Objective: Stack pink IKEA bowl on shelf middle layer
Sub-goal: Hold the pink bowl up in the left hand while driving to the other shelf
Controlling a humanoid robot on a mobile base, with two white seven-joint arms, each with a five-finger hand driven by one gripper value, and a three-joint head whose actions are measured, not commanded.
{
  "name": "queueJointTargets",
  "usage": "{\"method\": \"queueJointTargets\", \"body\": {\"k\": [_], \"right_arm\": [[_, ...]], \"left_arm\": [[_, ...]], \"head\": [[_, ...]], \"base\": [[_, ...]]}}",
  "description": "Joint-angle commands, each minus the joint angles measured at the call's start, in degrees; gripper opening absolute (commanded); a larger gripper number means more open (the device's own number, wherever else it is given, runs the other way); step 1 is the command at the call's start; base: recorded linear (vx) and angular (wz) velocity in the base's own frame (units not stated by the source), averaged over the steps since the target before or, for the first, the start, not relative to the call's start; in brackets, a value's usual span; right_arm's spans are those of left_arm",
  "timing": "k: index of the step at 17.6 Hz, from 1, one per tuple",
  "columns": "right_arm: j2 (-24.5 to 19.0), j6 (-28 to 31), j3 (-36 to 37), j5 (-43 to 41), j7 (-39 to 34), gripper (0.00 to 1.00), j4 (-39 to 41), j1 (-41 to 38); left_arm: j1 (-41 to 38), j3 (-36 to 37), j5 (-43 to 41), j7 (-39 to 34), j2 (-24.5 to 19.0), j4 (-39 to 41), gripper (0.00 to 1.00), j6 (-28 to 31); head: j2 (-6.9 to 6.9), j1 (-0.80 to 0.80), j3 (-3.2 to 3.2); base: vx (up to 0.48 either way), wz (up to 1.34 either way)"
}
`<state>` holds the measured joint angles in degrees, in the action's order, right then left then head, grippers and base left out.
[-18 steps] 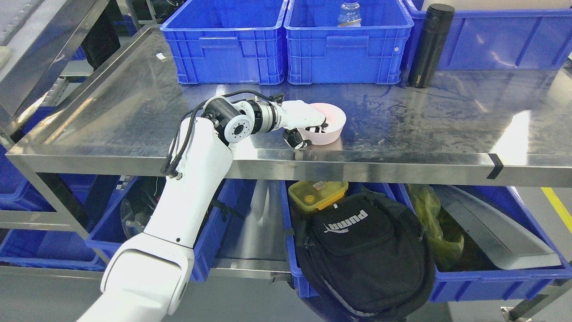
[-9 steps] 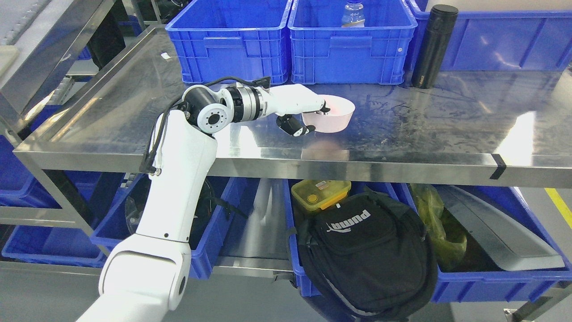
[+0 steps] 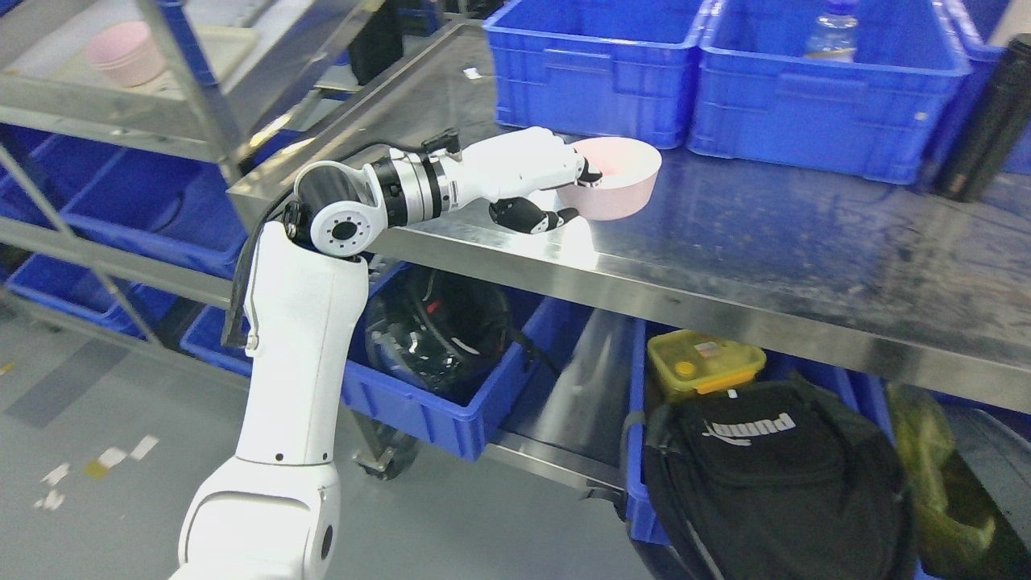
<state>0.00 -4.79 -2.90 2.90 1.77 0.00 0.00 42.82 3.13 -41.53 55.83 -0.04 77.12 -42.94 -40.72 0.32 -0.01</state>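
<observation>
Readable print, operator: only the white logo on the black bag [image 3: 773, 475] at the lower right of the frame, its letters appearing reversed; the label on the yellow box [image 3: 705, 364] above it is too small to read. Your left hand [image 3: 536, 181], centre frame, grasps the pink bowl [image 3: 616, 187] by its near rim, fingers over the edge and thumb beneath, bowl just right of the hand above the steel table [image 3: 765, 250]. More pink bowls [image 3: 121, 52] sit on the shelf [image 3: 105, 105] at the upper left.
</observation>
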Motion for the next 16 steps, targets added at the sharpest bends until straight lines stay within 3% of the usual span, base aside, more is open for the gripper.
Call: {"method": "queueJointTargets", "body": {"k": [1,16], "right_arm": [[1.00,0.04,0.00,0.00,-0.28,1.00,1.00,-1.23],[1.00,0.04,0.00,0.00,-0.28,1.00,1.00,-1.23]], "left_arm": [[-5.90,-2.95,3.46,-0.46,-0.96,11.21,0.00,-2.06],[-12.75,-2.51,8.84,-0.99,-0.96,11.12,0.01,-2.06]], "head": [[0.00,0.00,0.00],[-0.02,0.00,0.00]], "base": [[-0.035,0.88],[0.030,0.80]]}}
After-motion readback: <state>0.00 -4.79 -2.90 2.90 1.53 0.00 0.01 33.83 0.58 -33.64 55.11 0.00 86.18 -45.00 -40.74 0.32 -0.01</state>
